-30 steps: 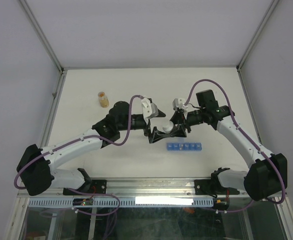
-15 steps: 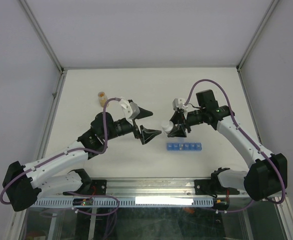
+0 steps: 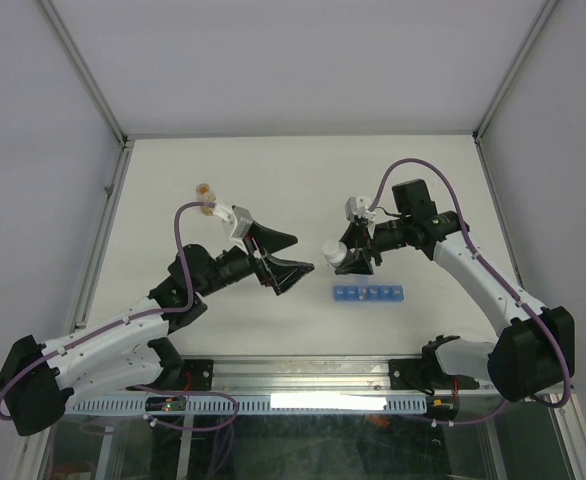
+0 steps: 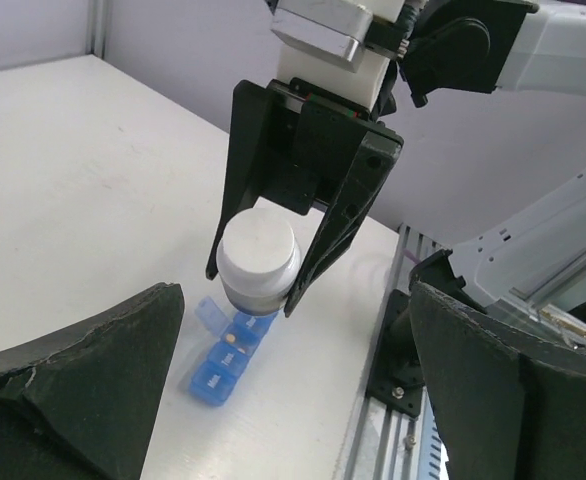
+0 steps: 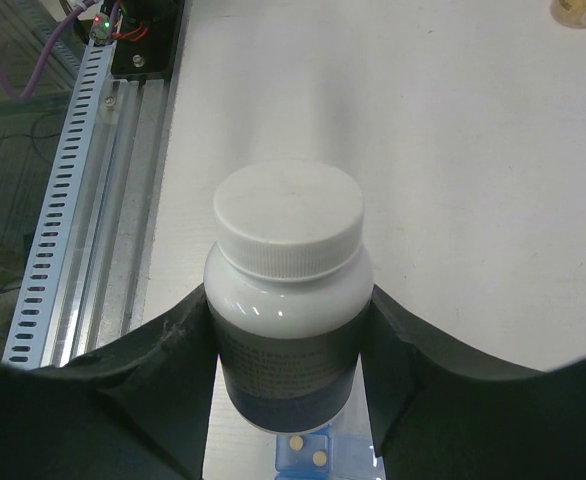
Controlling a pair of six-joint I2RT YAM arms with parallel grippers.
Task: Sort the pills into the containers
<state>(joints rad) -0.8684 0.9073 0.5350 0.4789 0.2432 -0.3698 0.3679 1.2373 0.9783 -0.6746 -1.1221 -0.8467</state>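
Note:
A white pill bottle [image 5: 288, 290] with its white cap on hangs above the table, and my right gripper [image 5: 288, 360] is shut on its body. Directly under it lies the blue strip of containers [image 3: 369, 294]. One compartment of the containers [image 4: 218, 370] has its lid flipped up, with a tan pill [image 4: 232, 340] inside; the right wrist view shows two pills [image 5: 319, 458] there. My left gripper [image 3: 291, 256] stands open and empty, a short way left of the bottle [image 3: 334, 254], its fingers pointing at it.
A small clear bottle with orange-tan contents [image 3: 205, 190] stands at the back left, partly behind the left arm's cable. The metal rail [image 4: 413, 400] runs along the table's near edge, close to the containers.
My left gripper has drawn back to the left, away from the white bottle's cap, and stays open. The right gripper and bottle have not moved.

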